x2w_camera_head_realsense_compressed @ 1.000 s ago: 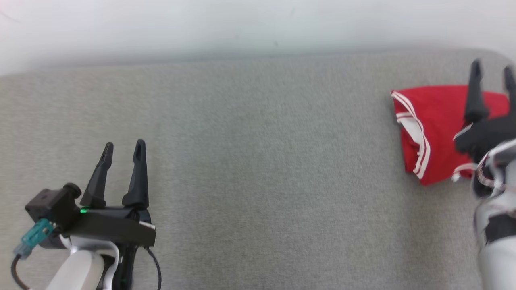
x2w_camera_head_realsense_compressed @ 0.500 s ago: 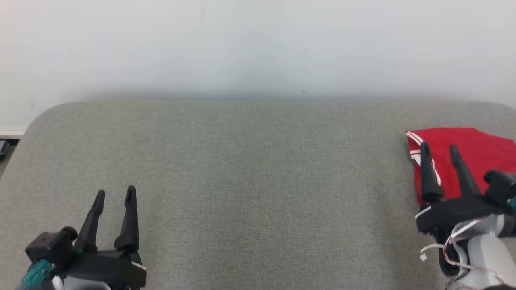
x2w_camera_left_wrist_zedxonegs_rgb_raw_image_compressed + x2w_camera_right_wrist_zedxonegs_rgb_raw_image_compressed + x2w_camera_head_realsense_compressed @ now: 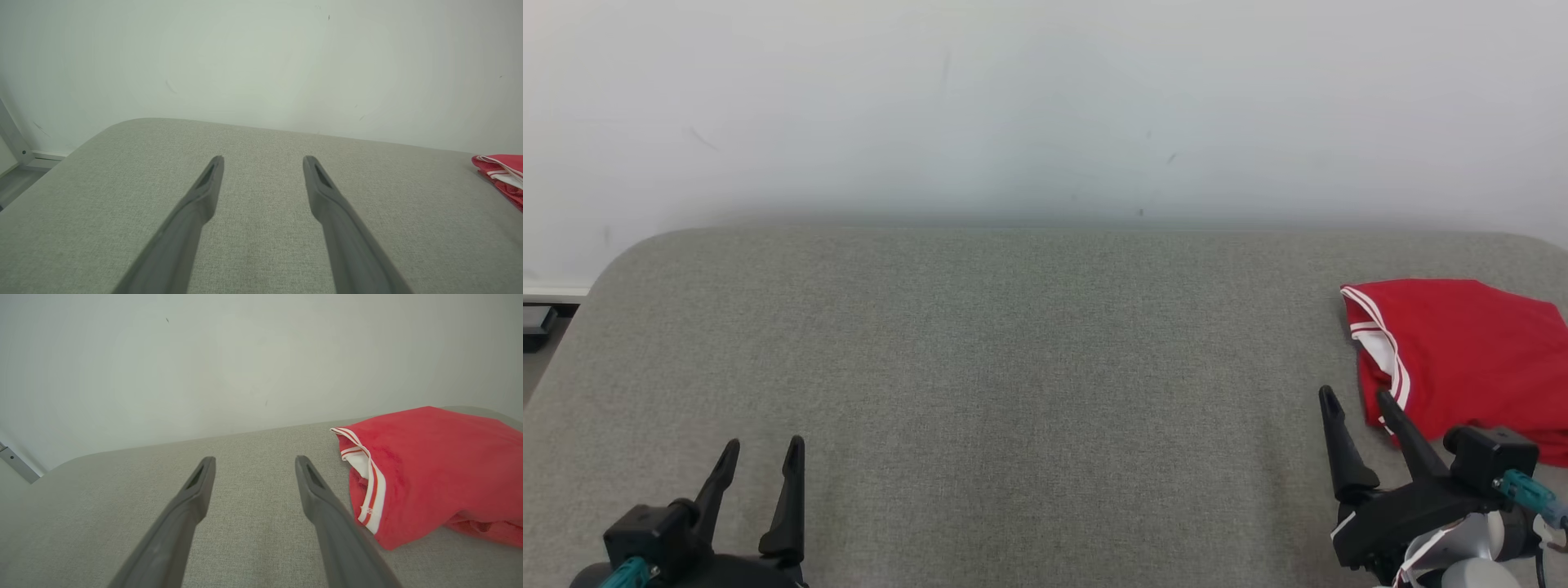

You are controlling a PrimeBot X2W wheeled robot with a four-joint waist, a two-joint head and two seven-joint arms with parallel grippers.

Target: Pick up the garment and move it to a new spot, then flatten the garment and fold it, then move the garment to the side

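Just left of the folded red garment, which lies at the grey pad's right end, the right gripper hovers empty with jaws spread, far nearer than the equally spread, empty left gripper.

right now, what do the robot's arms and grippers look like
The left gripper and right gripper each have two long, tapering black fingers, slotted near the tips, on boxy black bases with a teal connector. Loose white wires trail at the pale right wrist.

Plain pale wall, grey fabric-covered table, even light
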